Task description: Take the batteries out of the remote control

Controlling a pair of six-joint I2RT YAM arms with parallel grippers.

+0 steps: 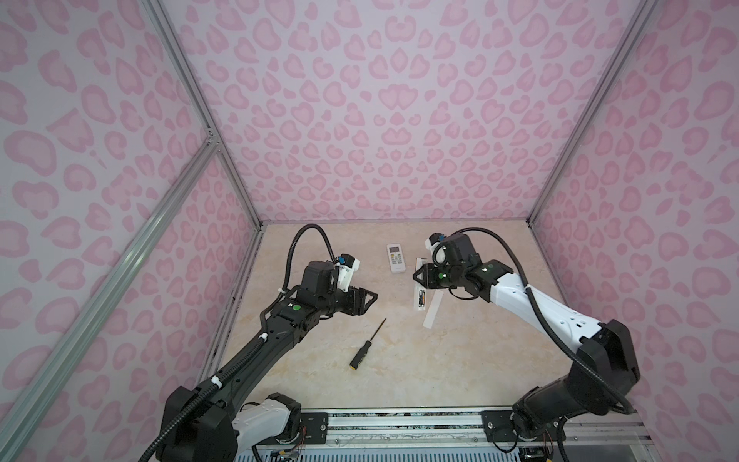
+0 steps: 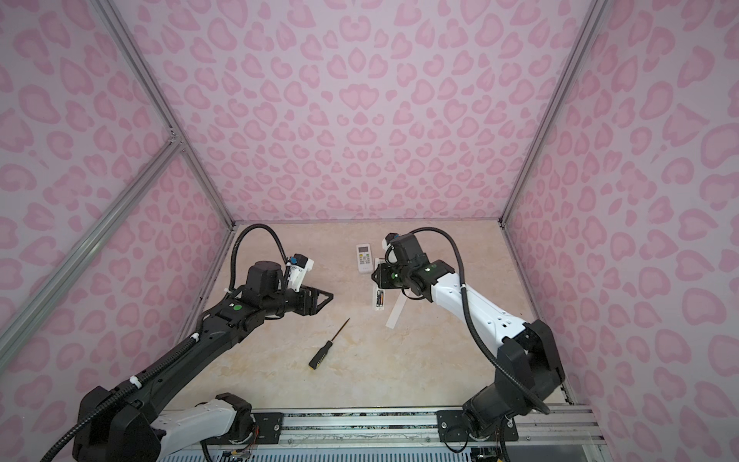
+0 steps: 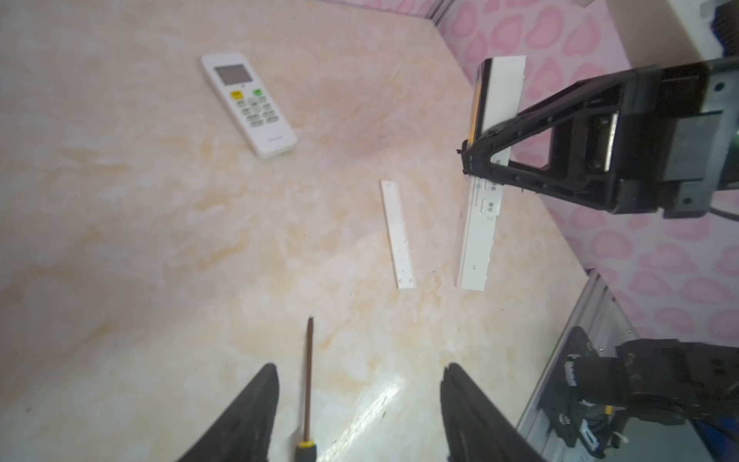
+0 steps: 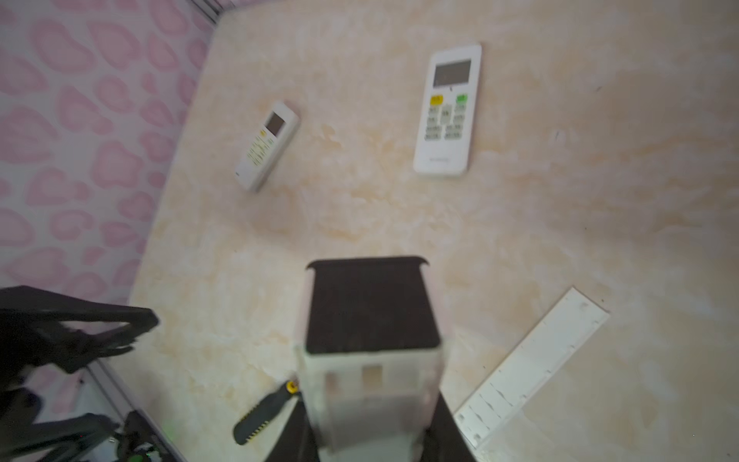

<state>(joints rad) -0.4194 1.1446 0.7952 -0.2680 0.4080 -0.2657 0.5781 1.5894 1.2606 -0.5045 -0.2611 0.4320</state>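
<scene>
On the right side of the table (image 1: 460, 360), the right gripper (image 1: 416, 276) is closed tight on a long thin white remote (image 3: 478, 240). The back of this remote is open. The batteries (image 1: 420, 298) sit inside it, dark with a bit of gold. They lie just past the tips of the right gripper, on the side nearer the robot's base. The fingers pinch the remote, not the batteries.

The left gripper (image 1: 370, 302) hangs over the table to the left, well apart from the batteries. Its fingers (image 3: 260, 400) are spread wide and hold nothing.

A flat white cover (image 1: 433, 310) lies on the table just beside the held remote. A bigger white remote with buttons (image 1: 396, 259) lies farther back, near the right gripper. A screwdriver (image 1: 368, 346) lies between the two arms, toward the front.
</scene>
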